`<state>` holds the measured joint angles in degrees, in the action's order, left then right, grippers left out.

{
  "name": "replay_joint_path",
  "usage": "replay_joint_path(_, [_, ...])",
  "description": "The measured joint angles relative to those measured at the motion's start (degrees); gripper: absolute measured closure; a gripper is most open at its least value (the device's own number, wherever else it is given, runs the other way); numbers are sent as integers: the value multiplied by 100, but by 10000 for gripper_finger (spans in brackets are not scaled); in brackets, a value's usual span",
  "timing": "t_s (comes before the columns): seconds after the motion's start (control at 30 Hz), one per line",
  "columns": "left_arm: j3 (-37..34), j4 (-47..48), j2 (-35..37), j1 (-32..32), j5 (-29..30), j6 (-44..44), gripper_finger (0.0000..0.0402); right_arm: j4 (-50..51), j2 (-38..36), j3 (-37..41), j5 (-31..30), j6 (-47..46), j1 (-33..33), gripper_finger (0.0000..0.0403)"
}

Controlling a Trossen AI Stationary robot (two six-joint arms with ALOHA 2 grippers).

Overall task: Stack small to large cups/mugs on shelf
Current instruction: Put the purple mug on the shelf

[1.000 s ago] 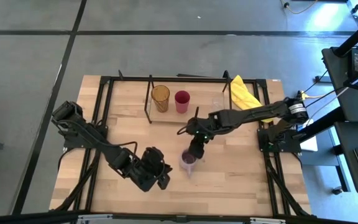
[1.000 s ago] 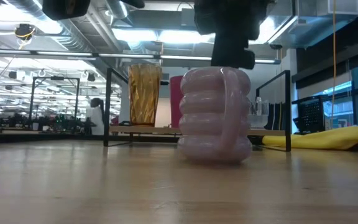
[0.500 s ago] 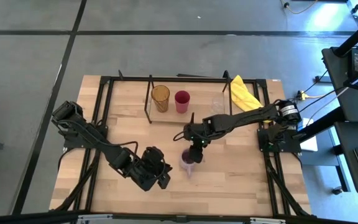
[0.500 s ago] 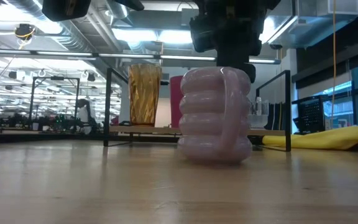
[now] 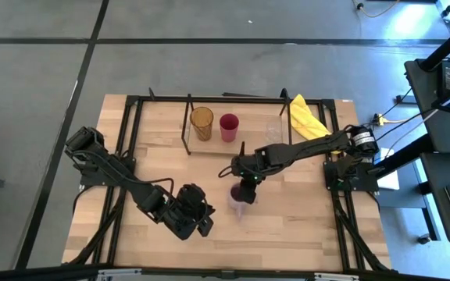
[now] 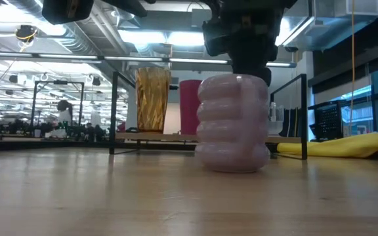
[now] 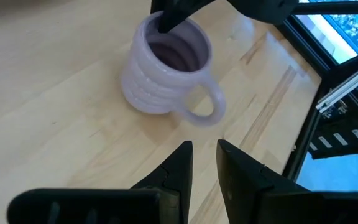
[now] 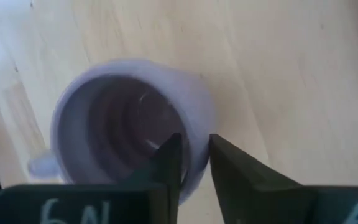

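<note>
The lavender mug (image 5: 239, 204) stands upright on the tabletop, near the middle. My right gripper (image 8: 194, 158) reaches down over it, shut on its wall. The handle (image 7: 204, 106) sticks out sideways. My left gripper (image 7: 204, 163) hovers to the mug's left (image 5: 198, 222), its fingers a narrow gap apart with nothing between them. On the shelf (image 5: 209, 151) at the far side stand the amber tumbler (image 5: 201, 122), the magenta-red cup (image 5: 229, 126) and the small clear glass (image 5: 274, 129). My right gripper pinches the mug's wall at the rim (image 8: 196, 134), on the side away from the handle. One finger (image 8: 169, 158) is inside the mug and one (image 8: 222, 165) outside. The fingers come from above, pointing down. The mug stands upright with its bottom (image 6: 233, 167) on the table.
A yellow cloth (image 5: 307, 119) lies at the far right of the table, beside the shelf. The shelf's black rods (image 6: 113, 111) rise at both ends. Bare wood (image 5: 303, 226) lies near and right of the mug.
My right gripper has come down a little onto the mug and shut on its wall. The mug has stayed in about the same place on the table.
</note>
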<state>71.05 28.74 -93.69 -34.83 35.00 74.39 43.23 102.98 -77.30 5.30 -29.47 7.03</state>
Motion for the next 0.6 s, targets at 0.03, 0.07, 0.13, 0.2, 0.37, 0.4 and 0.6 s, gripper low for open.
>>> replay_joint_path(0.03, [0,4,0,0,0,0,335,-1,0,0,-46,6,0,327])
replay_joint_path(0.07, [0,17,0,0,0,0,335,2,0,0,-109,15,0,332])
replay_joint_path(0.13, [0,29,0,0,0,-3,335,20,0,0,-195,93,4,341])
replay_joint_path(0.2, [0,33,0,0,2,-51,335,46,0,0,-221,169,0,348])
replay_joint_path(0.37, [0,37,0,0,2,-111,335,151,12,2,-206,168,-8,356])
replay_joint_path(0.4, [0,37,0,0,4,-122,335,181,13,1,-194,166,-9,356])
replay_joint_path(0.6, [0,37,0,0,4,-151,335,446,20,-238,-181,183,-9,357])
